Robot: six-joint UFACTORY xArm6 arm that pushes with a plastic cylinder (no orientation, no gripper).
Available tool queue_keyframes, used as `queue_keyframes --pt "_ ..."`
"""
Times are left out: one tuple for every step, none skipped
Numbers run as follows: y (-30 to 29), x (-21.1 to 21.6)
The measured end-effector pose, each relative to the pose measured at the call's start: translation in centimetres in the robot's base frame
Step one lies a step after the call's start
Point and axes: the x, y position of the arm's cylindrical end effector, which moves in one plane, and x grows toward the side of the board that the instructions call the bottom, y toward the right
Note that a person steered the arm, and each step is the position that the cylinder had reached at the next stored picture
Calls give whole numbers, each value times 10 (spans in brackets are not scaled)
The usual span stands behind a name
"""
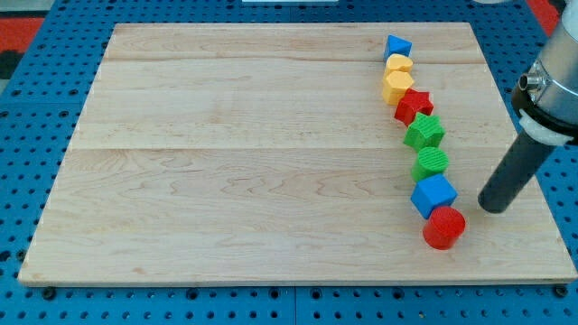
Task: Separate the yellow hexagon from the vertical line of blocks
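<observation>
The yellow hexagon sits third from the top in the line, upper right of the frame, between a yellow heart and red star. My tip, a bare rod with no hand, stands lower right beside the blue cube; best to travel up and push the hexagon leftward, squarely.

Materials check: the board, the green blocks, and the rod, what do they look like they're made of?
Pale wooden board: looks like light wood, matte, with visible grain and plank seams. Green star block and ridged green block below it: probably plastic, possibly 3D-printed, judging by the fine ribbed lines on top. Dark rod, my tip at the right of the blue cube: smooth matte black, material unclear.
</observation>
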Motion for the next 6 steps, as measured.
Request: queue_keyframes --pt "21 -74" --pt "35 -142" --pt "-21 -179" --pt "-112 -198" --pt "-187 -196" --pt "-179 -192"
